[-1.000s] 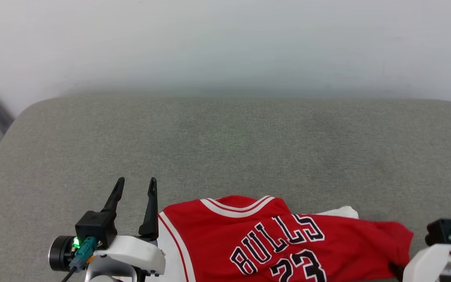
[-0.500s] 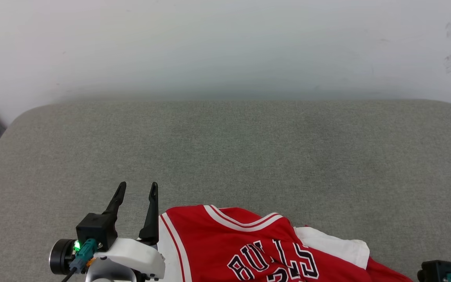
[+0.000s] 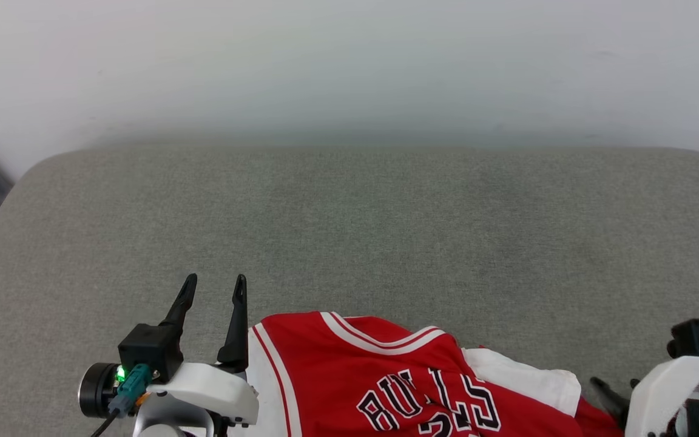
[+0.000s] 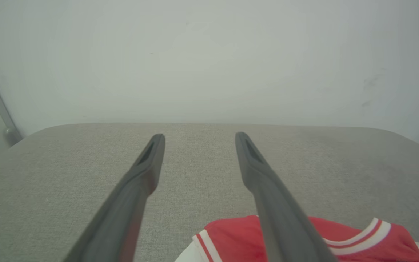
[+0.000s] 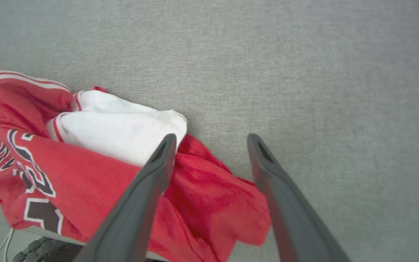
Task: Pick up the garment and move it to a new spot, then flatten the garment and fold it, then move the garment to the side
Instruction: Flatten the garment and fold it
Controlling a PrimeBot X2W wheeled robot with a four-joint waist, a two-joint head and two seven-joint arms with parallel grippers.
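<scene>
Since L gripper [image 3: 215,278] & R gripper [image 5: 212,137] both gape empty, the garment [image 3: 386,376], bunched at frame's bottom edge, could slide off the gray pad [image 3: 349,230].

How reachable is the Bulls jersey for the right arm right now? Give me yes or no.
Likely yes: the right gripper, jaws open, hangs at the crumpled red corner of the Bulls jersey, with nothing between them.
</scene>
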